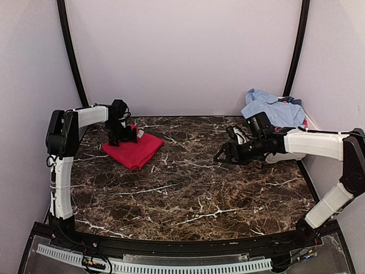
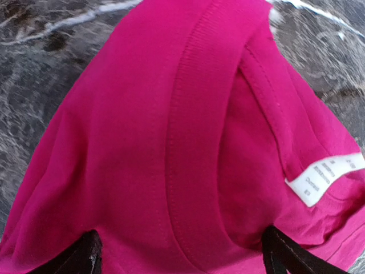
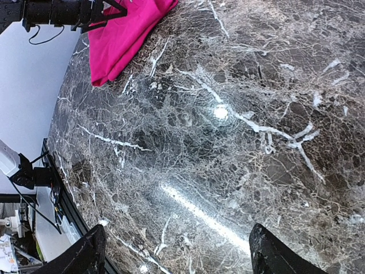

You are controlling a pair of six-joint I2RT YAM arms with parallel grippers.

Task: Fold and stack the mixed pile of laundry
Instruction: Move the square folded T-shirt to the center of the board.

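Observation:
A pink-red garment [image 1: 132,149] lies folded on the marble table [image 1: 188,188] at the back left. It fills the left wrist view [image 2: 171,131], its collar seam and a white label [image 2: 328,177] showing. My left gripper [image 1: 121,136] is open, low over the garment's far-left part, with its fingertips [image 2: 85,257] wide apart over the cloth [image 2: 182,257]. My right gripper [image 1: 223,155] is open and empty above bare marble right of centre [image 3: 179,257]. A light-blue shirt [image 1: 274,109] is heaped at the back right with a darker blue piece [image 1: 291,101] on it.
The blue heap sits in a white tub [image 1: 279,158], partly hidden behind my right arm. Grey walls and black poles close in the back and sides. The right wrist view shows the pink-red garment [image 3: 125,34] and my left gripper [image 3: 63,11] far off.

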